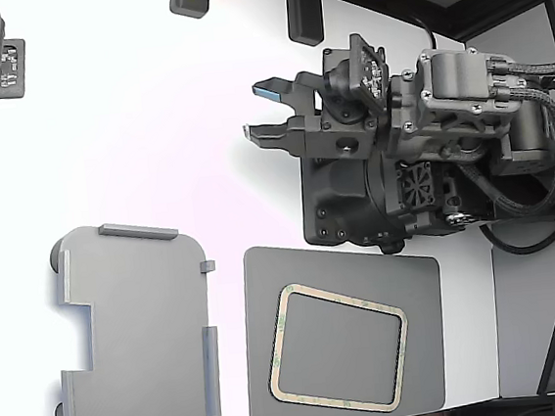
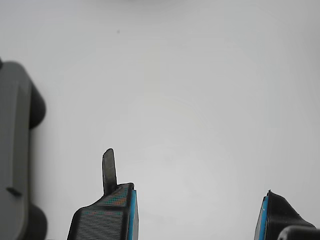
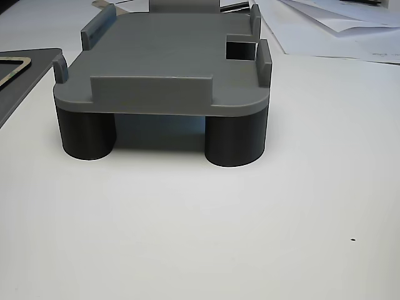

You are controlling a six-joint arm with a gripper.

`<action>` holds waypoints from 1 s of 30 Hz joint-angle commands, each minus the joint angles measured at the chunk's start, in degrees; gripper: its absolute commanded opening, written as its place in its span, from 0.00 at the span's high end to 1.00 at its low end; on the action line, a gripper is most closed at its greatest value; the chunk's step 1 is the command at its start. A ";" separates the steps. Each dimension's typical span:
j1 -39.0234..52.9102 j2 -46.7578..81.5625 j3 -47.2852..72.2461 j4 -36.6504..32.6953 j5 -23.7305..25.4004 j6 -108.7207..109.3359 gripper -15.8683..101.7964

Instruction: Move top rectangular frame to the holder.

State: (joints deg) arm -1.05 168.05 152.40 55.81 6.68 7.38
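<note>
- Frame first: we see the top rectangular frame (image 1: 337,349), a thin tan outline with greenish speckles, lying flat on a dark grey mat (image 1: 418,283) near the lower edge of the exterior view, a little right of centre.
- Through its hollow centre we see the mat, and nothing is touching the frame.
- Over on the exterior view's left sits the holder (image 1: 137,335), light grey with raised tabs along its edges and a notch cut into one side; we see no frame on it.
- Holder and mat lie side by side on the white counter (image 1: 152,132), with a narrow strip of counter between them.
- In the other view the holder (image 3: 165,59) stands on short dark round feet, and a corner of the frame (image 3: 14,65) on its mat peeks in at that view's left edge.
- Now the gripper (image 1: 266,110): we find it well above the mat in the exterior view, pointing toward that view's left, well apart from the frame.
- The fingers (image 2: 112,212) are spread wide and released, blue pads facing each other, with only bare counter between them in the wrist view.
- We catch one edge of the holder (image 2: 12,150) in the wrist view, off to one side of the fingers.
</note>
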 commanded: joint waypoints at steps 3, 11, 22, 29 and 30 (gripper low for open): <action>-0.09 1.32 0.62 -14.59 -7.47 -6.59 0.01; -0.09 1.32 0.70 -14.50 -7.73 -7.12 0.01; 10.72 -5.63 -3.78 -16.87 -0.79 -2.02 0.02; 30.59 -24.08 -18.28 -6.33 16.61 11.07 0.02; 32.61 -26.28 -19.78 -4.57 17.49 13.80 0.02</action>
State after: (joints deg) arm 24.43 147.74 138.60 47.90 19.07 15.47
